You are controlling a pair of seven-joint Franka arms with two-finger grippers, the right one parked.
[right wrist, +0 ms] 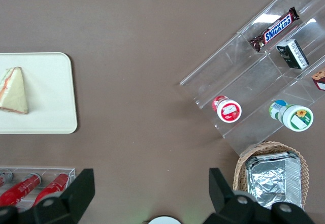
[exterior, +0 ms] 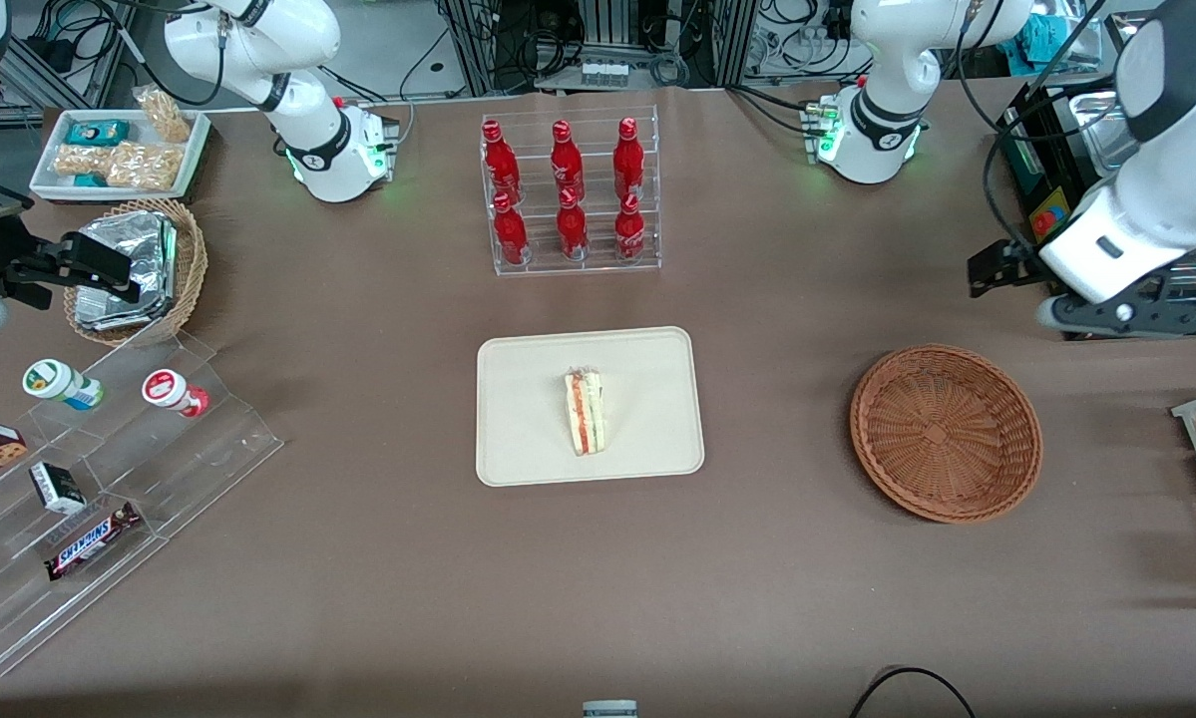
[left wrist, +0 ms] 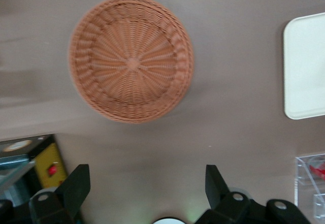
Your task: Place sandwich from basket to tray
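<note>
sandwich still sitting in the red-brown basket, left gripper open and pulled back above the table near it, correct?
Not quite. The basket is empty, as the left wrist view also shows; the sandwich lies on the tray, clear in the front view. The rest holds: the left gripper is open, holding nothing, and pulled back above the table near the basket.

sandwich [exterior: 586, 413] lies on the tray [exterior: 518, 439]. basket [exterior: 945, 432] sits on the counter [exterior: 378, 558], well apart, toward the working arm's end. end effector [exterior: 996, 269] hangs above the counter near the basket.
</note>
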